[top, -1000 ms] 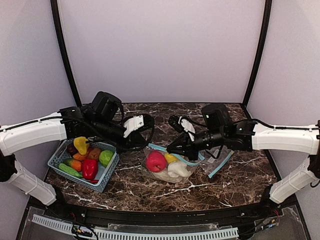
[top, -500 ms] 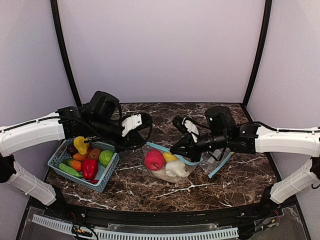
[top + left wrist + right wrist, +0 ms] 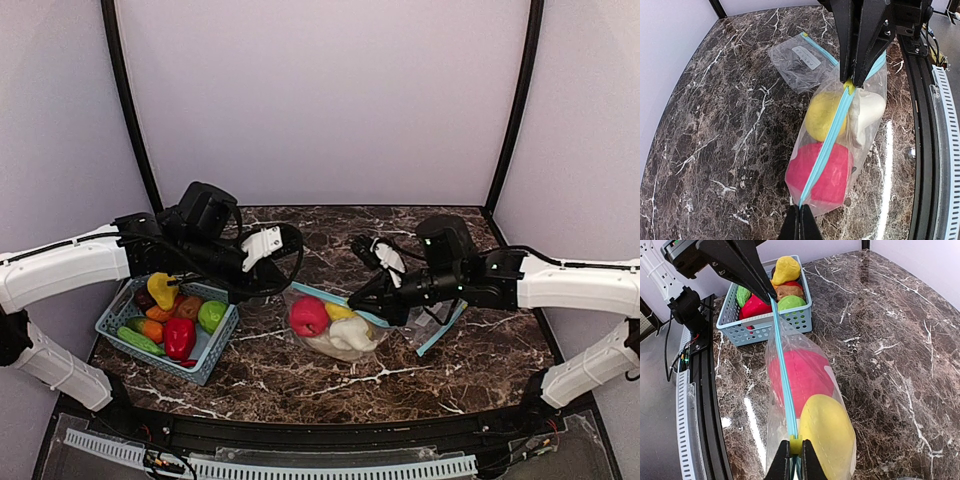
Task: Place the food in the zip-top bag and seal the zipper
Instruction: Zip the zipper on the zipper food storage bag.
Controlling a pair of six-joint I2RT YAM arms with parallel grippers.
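Observation:
A clear zip-top bag (image 3: 340,340) with a blue zipper (image 3: 832,135) hangs taut between both grippers above the marble table. Inside it are a red fruit (image 3: 830,175), a yellow one (image 3: 822,115) and a cream-white piece (image 3: 867,110). My left gripper (image 3: 800,212) is shut on the bag's corner at the zipper's end. My right gripper (image 3: 796,450) is shut on the yellow slider (image 3: 796,444), partway along the zipper. More food (image 3: 180,337) lies in the teal basket (image 3: 215,365) on the left.
A second, empty zip-top bag (image 3: 440,325) lies flat on the table behind my right gripper. The basket (image 3: 765,327) stands just past the held bag's left end. Black rails run along the table's near edge.
My right gripper has slid to the right along the zipper with the slider. The left gripper kept its hold on the corner and drew back slightly left.

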